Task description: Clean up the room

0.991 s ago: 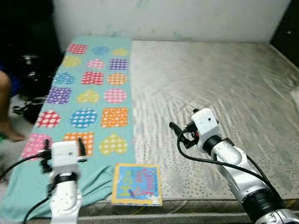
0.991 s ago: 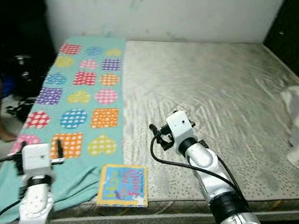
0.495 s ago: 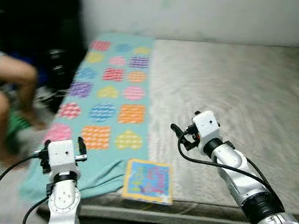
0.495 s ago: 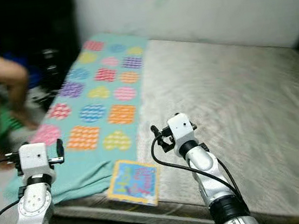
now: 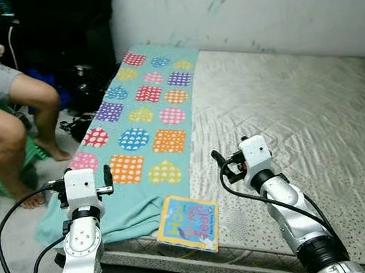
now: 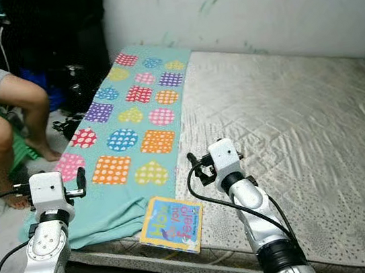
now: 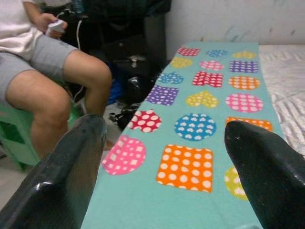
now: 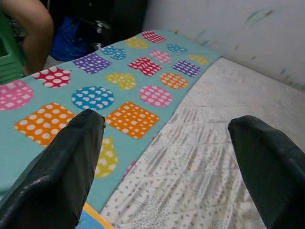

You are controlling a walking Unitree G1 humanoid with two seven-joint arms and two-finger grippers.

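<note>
Left gripper (image 7: pixel 164 167): I see its fingers spread wide, nothing held; it hangs above the near corner of the teal blanket (image 5: pixel 143 131), at the bed's left edge.
Right gripper (image 8: pixel 167 167): fingers wide apart too, empty; it's over the bare mattress, to the right of the blanket's border.
Book (image 5: pixel 188 223): colourful children's book, lying flat at the mattress's near edge, touching the blanket's rumpled corner, between my two arms.
Hard to make out: book title too small to read; dark things on the floor (image 5: pixel 82 82) by the bed I can't identify.
Cut off: seated person (image 5: pixel 4 125) at left, legs in view, small white object in hand.
Room: white wall (image 5: pixel 253 8) with paint smudges behind the bed.
</note>
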